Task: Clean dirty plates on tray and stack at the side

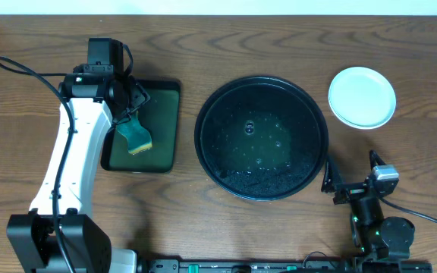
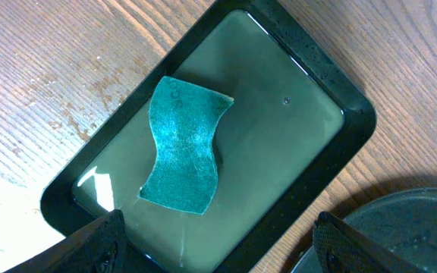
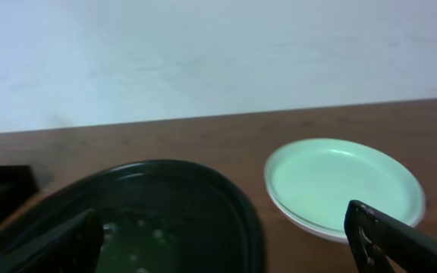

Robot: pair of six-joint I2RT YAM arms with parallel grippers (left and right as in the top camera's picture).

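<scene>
The stacked plates [image 1: 362, 97] sit on the table at the back right, outside the tray; the top one is pale mint-blue, with a white rim showing beneath it in the right wrist view [image 3: 344, 182]. The round black tray [image 1: 200, 129] lies mid-table, wet and speckled, with no plate on it; its rim also shows in the right wrist view [image 3: 203, 178]. My left gripper [image 1: 131, 106] is open and empty above the teal sponge [image 2: 182, 148]. My right gripper [image 1: 330, 179] is open and empty, low by the tray's front right rim.
The sponge [image 1: 136, 135] lies loose in a dark-green rectangular tray [image 1: 177, 129] left of the black tray; this tray's rim shows in the left wrist view [image 2: 355, 114]. Cables run from both arms. Bare wood surrounds the trays.
</scene>
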